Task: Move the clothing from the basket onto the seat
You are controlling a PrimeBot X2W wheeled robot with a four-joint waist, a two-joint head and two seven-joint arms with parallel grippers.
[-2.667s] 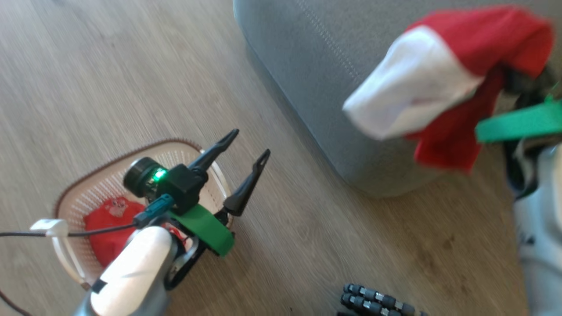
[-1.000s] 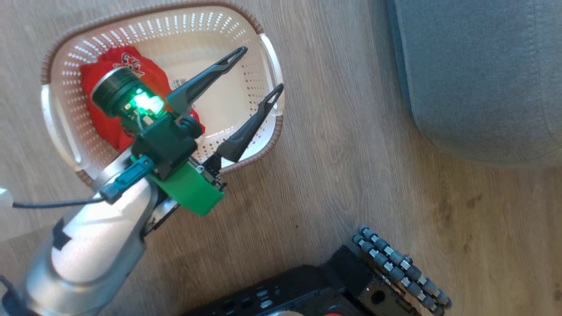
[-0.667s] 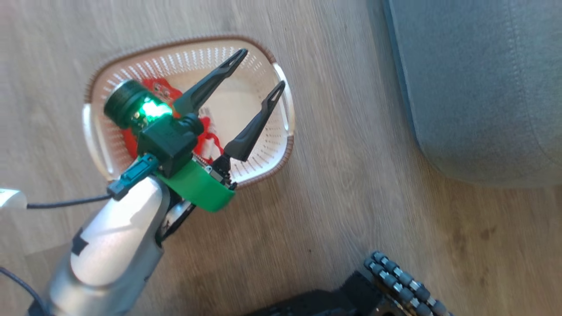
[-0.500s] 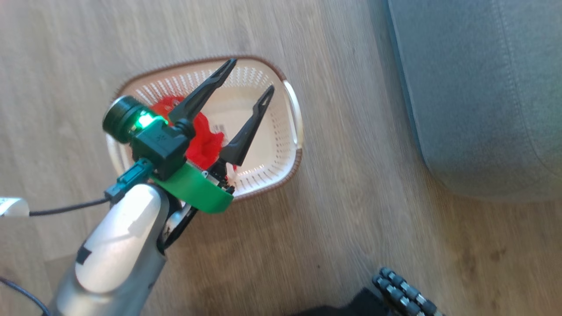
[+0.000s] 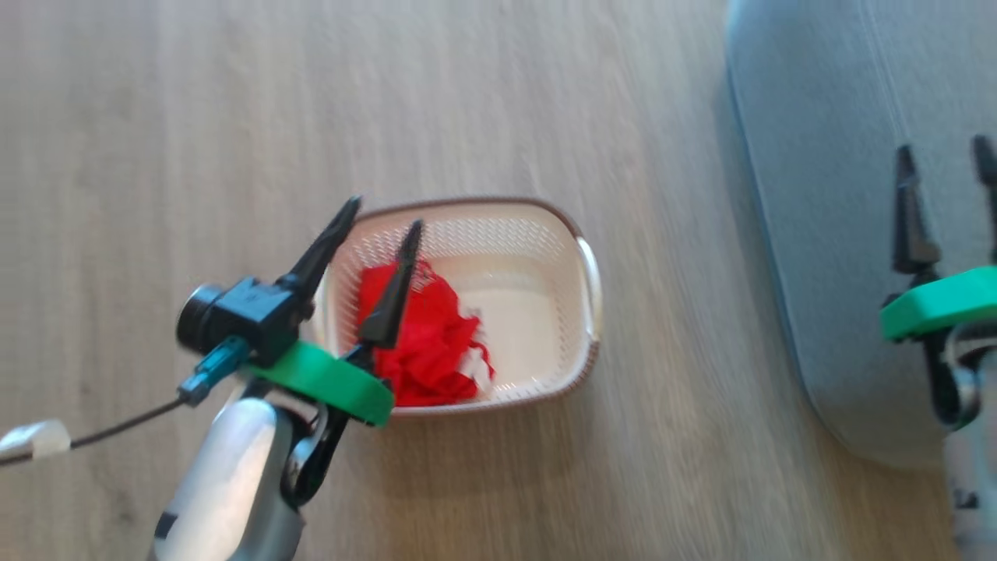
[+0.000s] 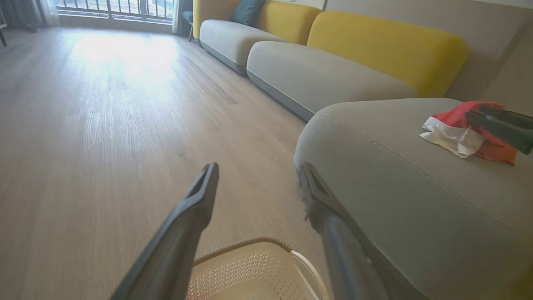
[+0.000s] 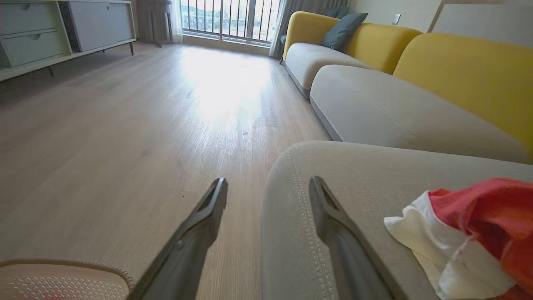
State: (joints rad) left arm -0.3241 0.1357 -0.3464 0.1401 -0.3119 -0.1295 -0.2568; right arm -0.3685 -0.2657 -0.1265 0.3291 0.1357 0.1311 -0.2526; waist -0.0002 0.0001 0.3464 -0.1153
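Observation:
The cream basket (image 5: 498, 234) stands on the wood floor left of the grey seat (image 5: 826, 195). A crumpled red garment with white trim (image 5: 424, 343) lies in the basket's left half. My left gripper (image 5: 383, 216) hangs open above the basket's left rim, nothing between its fingers. My right gripper (image 5: 942, 148) is open and empty over the seat's edge. In the wrist views a second red and white garment (image 7: 466, 233) (image 6: 462, 133) lies on the seat (image 7: 354, 179) (image 6: 395, 187), just right of the right gripper (image 7: 268, 180). The left gripper (image 6: 259, 166) points over the basket (image 6: 250, 271) (image 7: 58, 283).
Wood floor (image 5: 234, 117) stretches around the basket. A long sofa with yellow backs (image 6: 374, 46) runs behind the seat. A grey cabinet (image 7: 50, 29) stands at the far left by a window. A black cable (image 5: 117, 425) trails from my left wrist.
The head camera has swung, so the scene shifted. My right gripper, earlier shut on a red and white garment, is now open and that garment lies on the seat. Left gripper now stands over the basket's left rim.

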